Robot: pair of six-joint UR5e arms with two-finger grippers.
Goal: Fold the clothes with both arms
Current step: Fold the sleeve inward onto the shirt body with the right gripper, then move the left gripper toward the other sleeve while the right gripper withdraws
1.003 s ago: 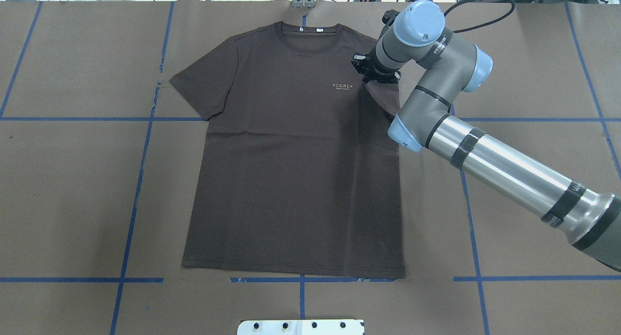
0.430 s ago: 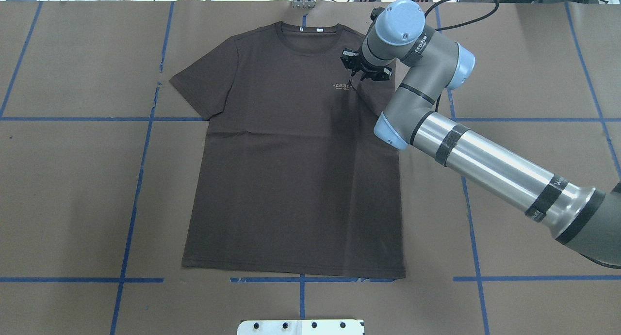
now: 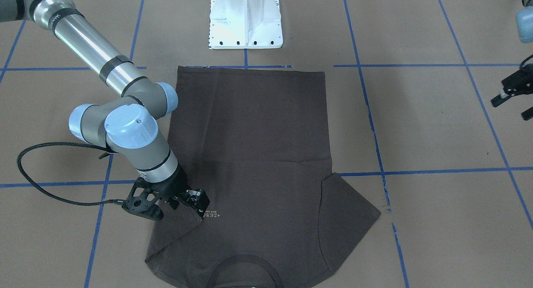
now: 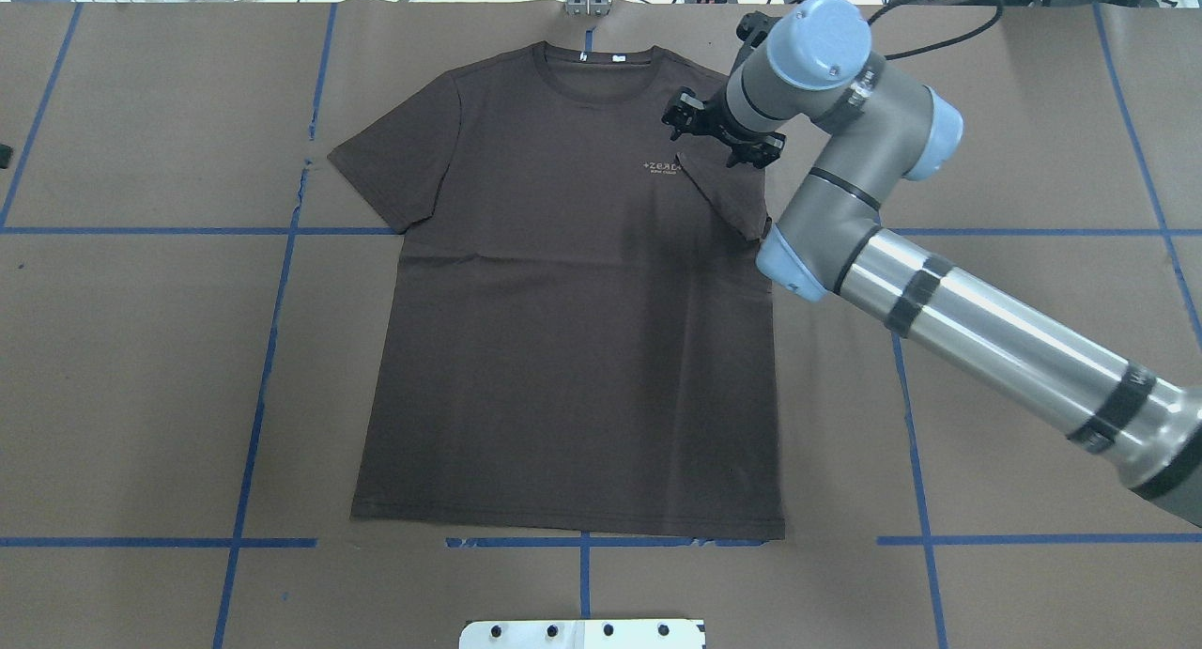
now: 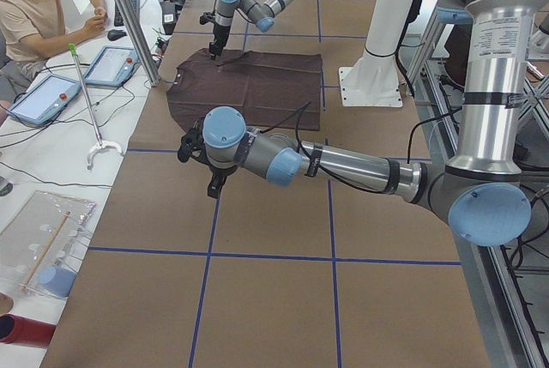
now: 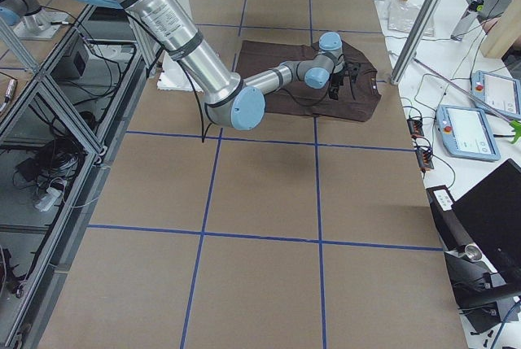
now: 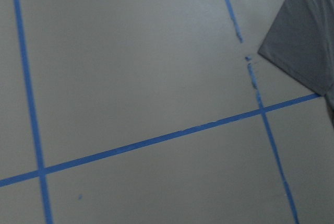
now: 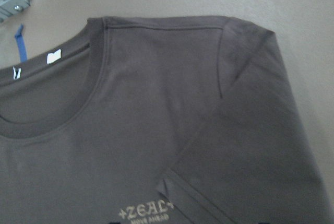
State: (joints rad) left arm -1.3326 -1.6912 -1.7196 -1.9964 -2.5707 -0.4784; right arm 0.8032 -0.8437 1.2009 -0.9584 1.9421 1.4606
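We are looking at a dark brown-grey short-sleeved T-shirt that is lying flat, chest up, midway along the brown paper-covered table. Its round ribbed collar is pointing at the far edge and its hem at the robot's edge. One sleeve is resting folded inward across the chest, with its stitched hem corner just beside the small pale chest print. The other sleeve is spreading out flat.

The black two-finger right gripper is hovering over the folded sleeve with its jaws spread, pinching nothing. The black left gripper is moving in toward the shirt from near the table's end and also appears spread.

We are judging the knit as light, limp and matte. It should drape and crease rather than hold shape, and it may drag on the paper. We are favouring the doubled seams, at the shoulder and a hem corner on one side, as pinch points for the two arms.
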